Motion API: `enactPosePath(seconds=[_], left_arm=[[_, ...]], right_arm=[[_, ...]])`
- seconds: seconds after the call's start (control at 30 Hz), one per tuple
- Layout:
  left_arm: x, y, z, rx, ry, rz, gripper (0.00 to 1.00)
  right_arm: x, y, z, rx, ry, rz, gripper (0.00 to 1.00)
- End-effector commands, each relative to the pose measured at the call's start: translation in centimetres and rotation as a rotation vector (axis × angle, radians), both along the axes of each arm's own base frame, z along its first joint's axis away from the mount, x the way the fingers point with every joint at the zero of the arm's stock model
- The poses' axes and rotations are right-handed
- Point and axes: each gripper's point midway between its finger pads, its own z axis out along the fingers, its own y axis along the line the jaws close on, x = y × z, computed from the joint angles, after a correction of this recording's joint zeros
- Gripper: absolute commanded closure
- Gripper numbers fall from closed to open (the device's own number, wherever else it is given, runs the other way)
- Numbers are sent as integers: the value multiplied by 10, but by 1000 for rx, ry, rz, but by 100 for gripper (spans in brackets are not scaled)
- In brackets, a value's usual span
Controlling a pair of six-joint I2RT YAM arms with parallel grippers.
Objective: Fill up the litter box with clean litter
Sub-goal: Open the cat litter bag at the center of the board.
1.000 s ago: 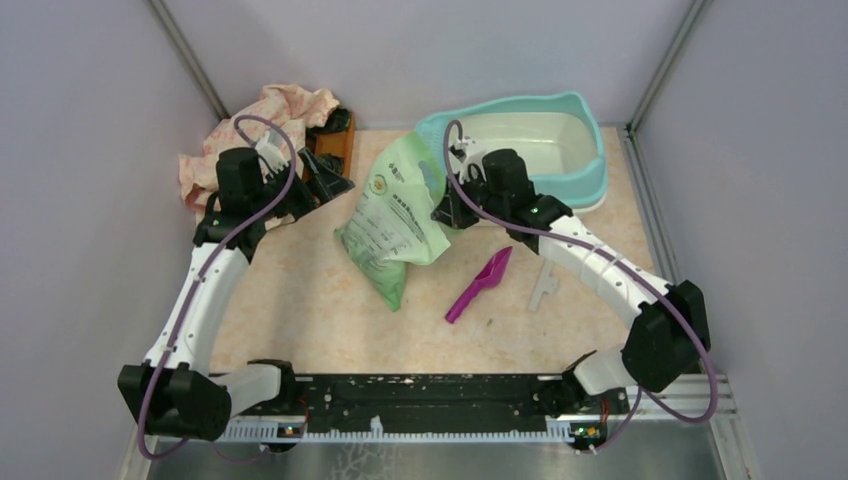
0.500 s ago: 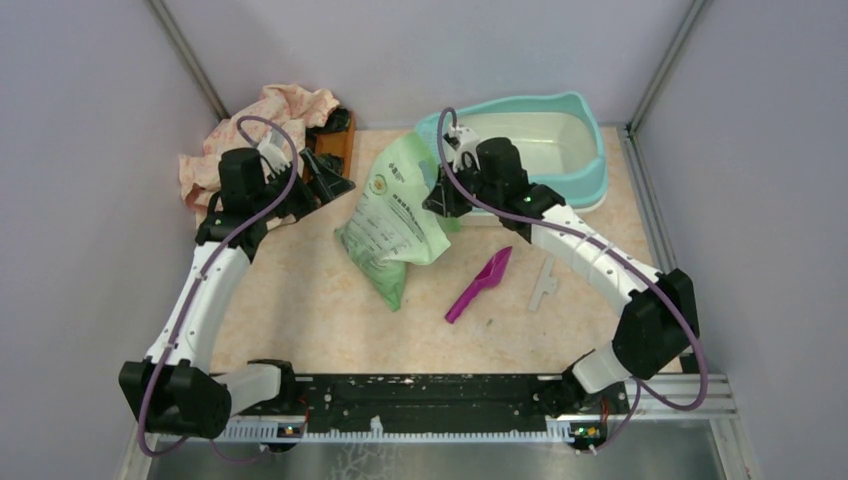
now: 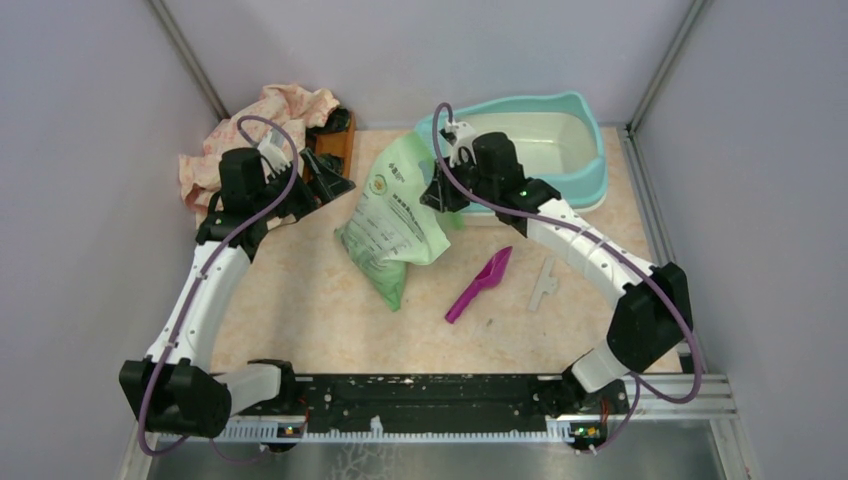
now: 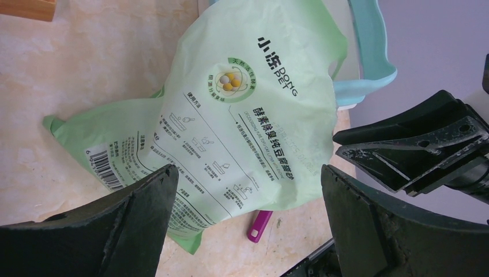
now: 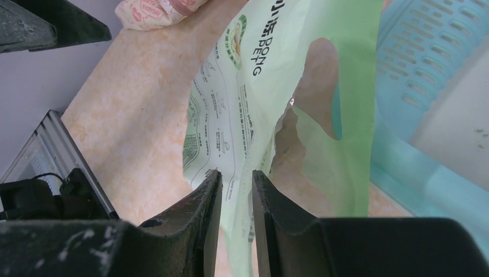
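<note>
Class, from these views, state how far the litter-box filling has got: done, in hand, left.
Done: the litter bag is torn open at the top. In hand: the right gripper sits at that torn edge, jaws nearly together; the left gripper hangs open, empty. Left: all pouring, since the litter box basin looks almost bare.

On my beige table [image 3: 300,290] I see the litter box [image 3: 596,150] far right, a green bag [image 3: 395,225] just beside it, a purple scoop [image 3: 480,284] and grey bracket [image 3: 543,284] nearer me, and a cloth [image 3: 280,110] and wooden tray [image 3: 335,140] far left.
</note>
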Motion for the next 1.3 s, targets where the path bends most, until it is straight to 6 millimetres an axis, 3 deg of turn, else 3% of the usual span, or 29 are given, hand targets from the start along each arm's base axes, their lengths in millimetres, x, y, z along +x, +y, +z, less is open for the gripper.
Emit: enactPosePath(seconds=[0.0,1.27], left_arm=[[3,-1,1,10,-26,-5,1],[3,-2,-1,2,-18,-6,1]], right_arm=[[9,3,21,23,-63,-3,73],[-1,-11,8,9,-51,-7,71]])
